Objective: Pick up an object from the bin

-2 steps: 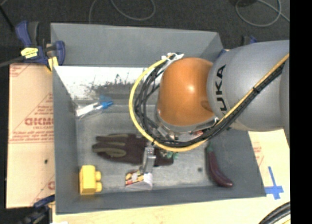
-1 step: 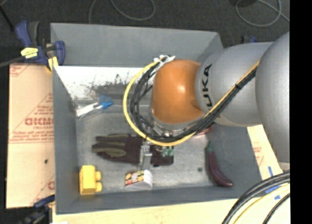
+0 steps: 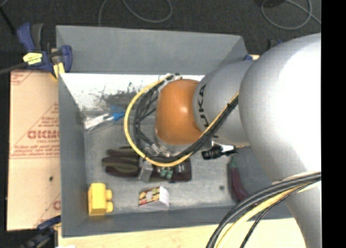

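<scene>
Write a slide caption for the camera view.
KUKA arm's gripper low in the grey bin, with a yellow block and small printed box nearby.

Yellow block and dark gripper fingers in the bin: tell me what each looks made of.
The yellow block looks like hard moulded plastic: an even bright colour, smooth faces, rounded studs on one side. The dark gripper fingers look matte; what they are made of cannot be told.
</scene>
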`<act>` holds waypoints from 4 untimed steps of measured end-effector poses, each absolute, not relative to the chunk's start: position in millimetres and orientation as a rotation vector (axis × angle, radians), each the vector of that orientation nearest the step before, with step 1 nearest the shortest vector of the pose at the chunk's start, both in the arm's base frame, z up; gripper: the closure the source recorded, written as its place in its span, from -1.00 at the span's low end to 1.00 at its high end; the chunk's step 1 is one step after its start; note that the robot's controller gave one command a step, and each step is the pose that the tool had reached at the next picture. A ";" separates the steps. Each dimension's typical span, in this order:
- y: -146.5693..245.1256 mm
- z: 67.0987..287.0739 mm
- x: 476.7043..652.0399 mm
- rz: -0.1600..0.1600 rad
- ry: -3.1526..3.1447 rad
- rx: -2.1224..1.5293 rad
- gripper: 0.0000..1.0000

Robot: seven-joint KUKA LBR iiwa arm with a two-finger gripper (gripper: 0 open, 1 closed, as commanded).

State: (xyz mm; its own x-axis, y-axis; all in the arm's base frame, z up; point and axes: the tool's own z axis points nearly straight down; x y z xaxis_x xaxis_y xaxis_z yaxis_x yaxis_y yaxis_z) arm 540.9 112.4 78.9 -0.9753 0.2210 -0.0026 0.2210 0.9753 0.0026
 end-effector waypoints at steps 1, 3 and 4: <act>112.4 78.9 540.9 0.004 3.119 0.350 1.00; 113.4 142.3 549.1 0.005 3.117 0.353 1.00; 94.9 273.3 549.8 0.005 3.108 0.402 1.00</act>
